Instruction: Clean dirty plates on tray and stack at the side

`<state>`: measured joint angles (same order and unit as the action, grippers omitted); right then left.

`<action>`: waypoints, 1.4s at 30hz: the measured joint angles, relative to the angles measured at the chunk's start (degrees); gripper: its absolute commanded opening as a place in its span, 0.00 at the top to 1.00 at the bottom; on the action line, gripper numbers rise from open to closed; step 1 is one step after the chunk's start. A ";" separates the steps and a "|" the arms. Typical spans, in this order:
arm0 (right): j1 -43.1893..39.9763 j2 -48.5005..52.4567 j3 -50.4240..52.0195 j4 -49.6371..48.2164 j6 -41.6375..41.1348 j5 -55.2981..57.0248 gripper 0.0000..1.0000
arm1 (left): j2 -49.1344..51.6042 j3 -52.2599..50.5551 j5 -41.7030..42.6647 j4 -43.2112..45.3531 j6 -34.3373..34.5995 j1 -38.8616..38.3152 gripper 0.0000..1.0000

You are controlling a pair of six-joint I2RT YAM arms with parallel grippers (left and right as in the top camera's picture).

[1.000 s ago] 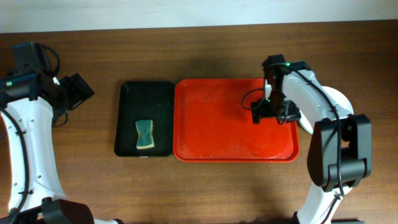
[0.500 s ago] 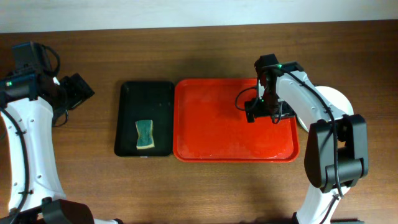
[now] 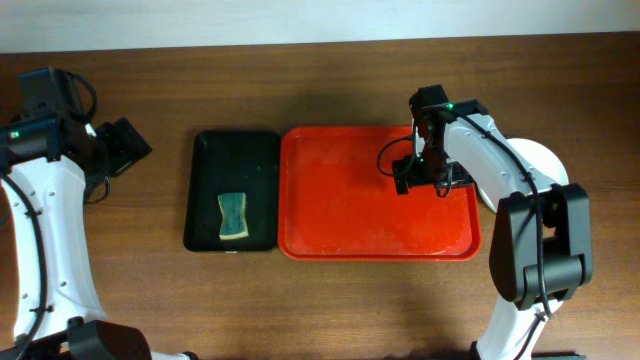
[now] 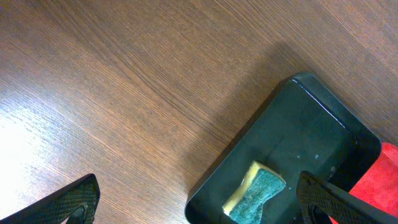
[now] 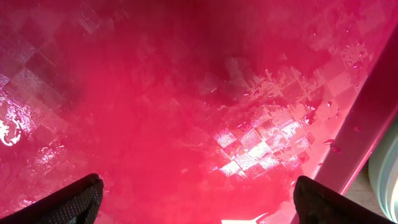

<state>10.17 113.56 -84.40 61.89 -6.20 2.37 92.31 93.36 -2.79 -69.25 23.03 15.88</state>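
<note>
The red tray [image 3: 350, 215] lies mid-table with nothing on it, and its wet floor [image 5: 186, 93] fills the right wrist view. My right gripper [image 3: 420, 178] hangs open over the tray's right part, with only bare tray between its fingertips [image 5: 199, 202]. The plates [image 3: 545, 160] show as a pale round pile on the table just right of the tray, mostly hidden under my right arm. A pale plate rim [image 5: 388, 177] shows past the tray's edge. My left gripper [image 3: 128, 145] stands open at the far left, away from the tray, holding nothing [image 4: 202, 205].
A black tray [image 3: 232, 160] sits against the red tray's left side, with a yellow-and-green sponge [image 3: 233, 216] in its near half. Both appear in the left wrist view, black tray [image 4: 311, 124] and sponge [image 4: 255, 196]. Bare wooden table surrounds both trays.
My right gripper has shifted a little left over the red tray, then held still. The left arm has not moved.
</note>
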 measured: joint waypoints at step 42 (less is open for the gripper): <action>15.39 -52.46 0.63 -0.44 0.13 0.24 0.02 | 0.00 0.00 0.02 -0.02 0.00 0.00 0.01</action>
<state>25.56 61.10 -83.77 61.45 -6.07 2.61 92.31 93.36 -2.76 -69.28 23.03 15.88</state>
